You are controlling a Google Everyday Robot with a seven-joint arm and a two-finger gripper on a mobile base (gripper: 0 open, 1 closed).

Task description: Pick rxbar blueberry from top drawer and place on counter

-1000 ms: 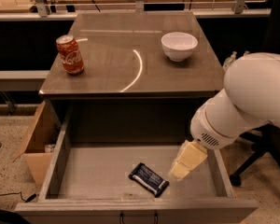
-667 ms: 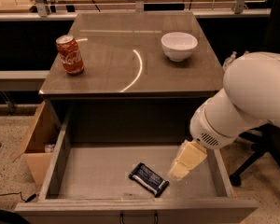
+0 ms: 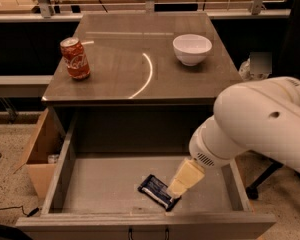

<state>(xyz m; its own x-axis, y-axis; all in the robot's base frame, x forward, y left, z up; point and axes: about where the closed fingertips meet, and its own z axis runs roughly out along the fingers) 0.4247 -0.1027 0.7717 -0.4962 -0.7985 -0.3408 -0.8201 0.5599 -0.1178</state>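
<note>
Shifted down-left, your gripper (image 3: 174,189) now reaches the bar (image 3: 154,188), which lies unmoved near the middle of the drawer's (image 3: 60,169) front edge (open or clamped, you cannot tell). Expect the grasp next.

Your gripper (image 3: 174,189) hangs inside the open top drawer (image 3: 102,184), toward its front right. The rxbar blueberry (image 3: 157,190) lies on the drawer floor just left of the gripper; you cannot tell whether they touch. The counter (image 3: 120,79) sits behind and above the gripper. On it, the bowl (image 3: 192,49) stands almost straight behind the gripper and the can (image 3: 75,58) behind it, well to the left. A cardboard box (image 3: 40,154) stands far left of the gripper, outside the drawer's left wall.
</note>
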